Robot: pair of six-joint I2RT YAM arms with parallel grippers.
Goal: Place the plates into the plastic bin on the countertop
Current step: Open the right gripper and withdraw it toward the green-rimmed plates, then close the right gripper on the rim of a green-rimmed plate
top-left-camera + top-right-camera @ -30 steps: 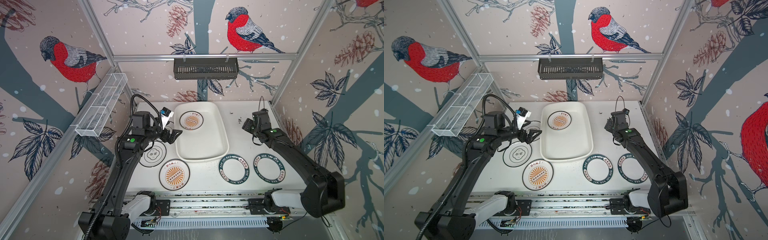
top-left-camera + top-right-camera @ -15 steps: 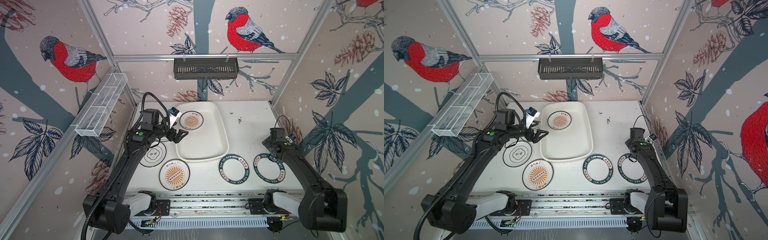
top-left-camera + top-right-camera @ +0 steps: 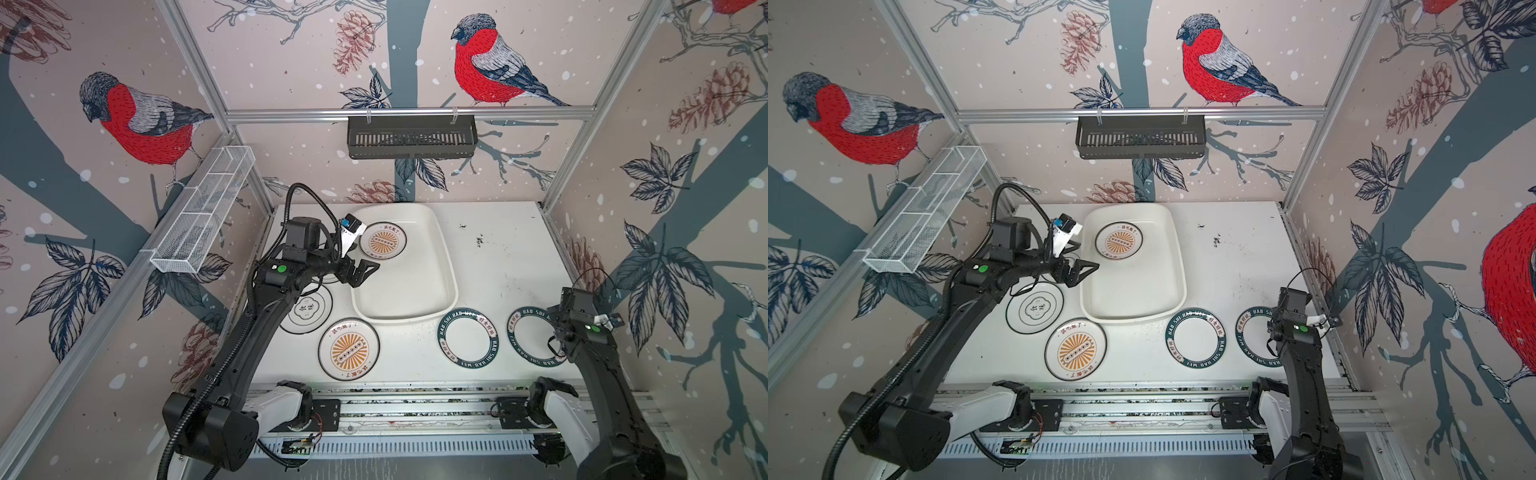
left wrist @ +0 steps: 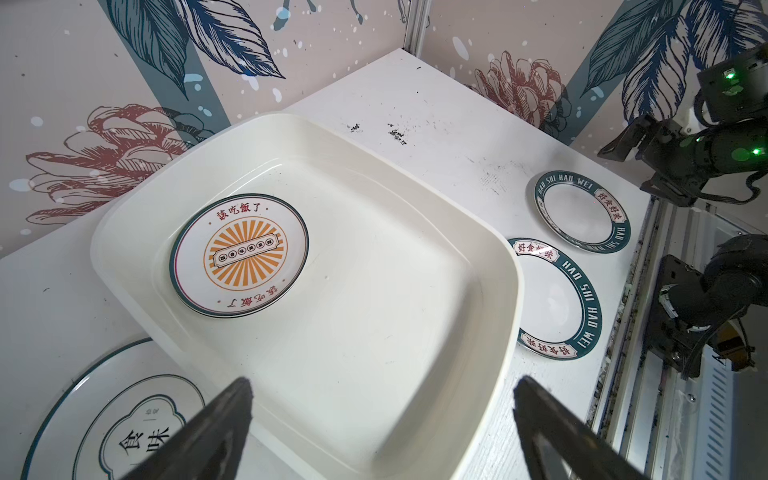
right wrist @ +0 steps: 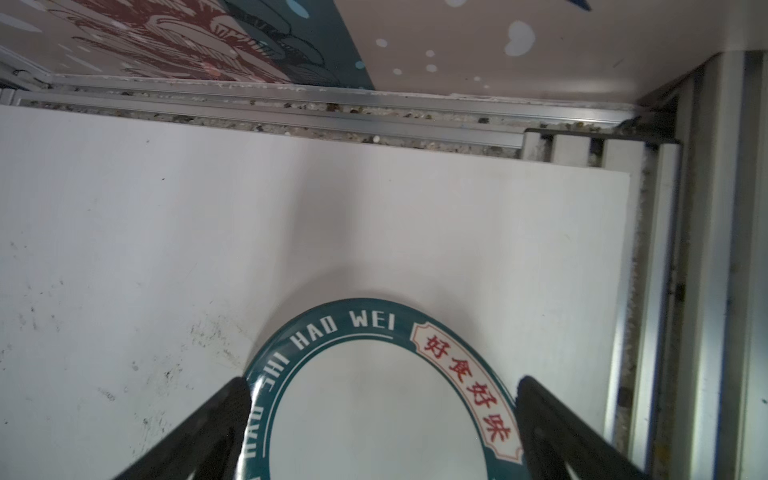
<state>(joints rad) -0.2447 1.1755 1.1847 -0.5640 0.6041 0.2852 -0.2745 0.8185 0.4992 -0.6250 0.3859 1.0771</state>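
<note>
The white plastic bin (image 3: 451, 266) (image 3: 1179, 266) (image 4: 374, 332) sits at the back middle of the countertop (image 3: 498, 266). It holds one sunburst plate (image 3: 381, 241) (image 3: 1118, 241) (image 4: 239, 254). On the countertop lie another sunburst plate (image 3: 349, 349), two black-rimmed plates (image 3: 311, 309) (image 4: 124, 424) and two green-rimmed plates (image 3: 467, 338) (image 3: 528, 336) (image 5: 374, 395). My left gripper (image 3: 368, 272) (image 4: 383, 382) hangs open and empty over the bin's left front edge. My right gripper (image 3: 559, 328) (image 5: 383, 381) is open, its fingers still above the right green-rimmed plate.
A black slatted basket (image 3: 411, 137) hangs on the back wall and a white wire rack (image 3: 203, 216) on the left wall. Aluminium rails (image 3: 415, 407) run along the front edge. Dark specks (image 3: 480, 239) mark the countertop right of the bin.
My right arm has drawn back from the far right of the table to the front right, over the right green-rimmed plate, opening wider. My left gripper has shifted towards the bin.
</note>
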